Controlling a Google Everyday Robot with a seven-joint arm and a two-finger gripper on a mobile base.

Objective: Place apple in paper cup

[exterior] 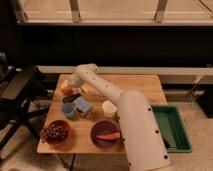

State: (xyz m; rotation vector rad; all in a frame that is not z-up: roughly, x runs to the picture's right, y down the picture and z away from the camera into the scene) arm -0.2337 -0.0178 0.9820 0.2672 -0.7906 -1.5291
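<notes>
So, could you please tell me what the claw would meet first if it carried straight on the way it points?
Probably the apple: the claw reaches down-left at the table's far left, right beside it, though depth is unclear.

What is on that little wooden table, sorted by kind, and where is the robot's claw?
Fruit and veg: 3, the apple, grapes, carrot
Bowls: 2, under the grapes and the carrot
Cups: 2, the paper cup and a blue mug
Blue block: 1
Dark object: 1
Total: at least 9
The gripper is beside the apple.
</notes>
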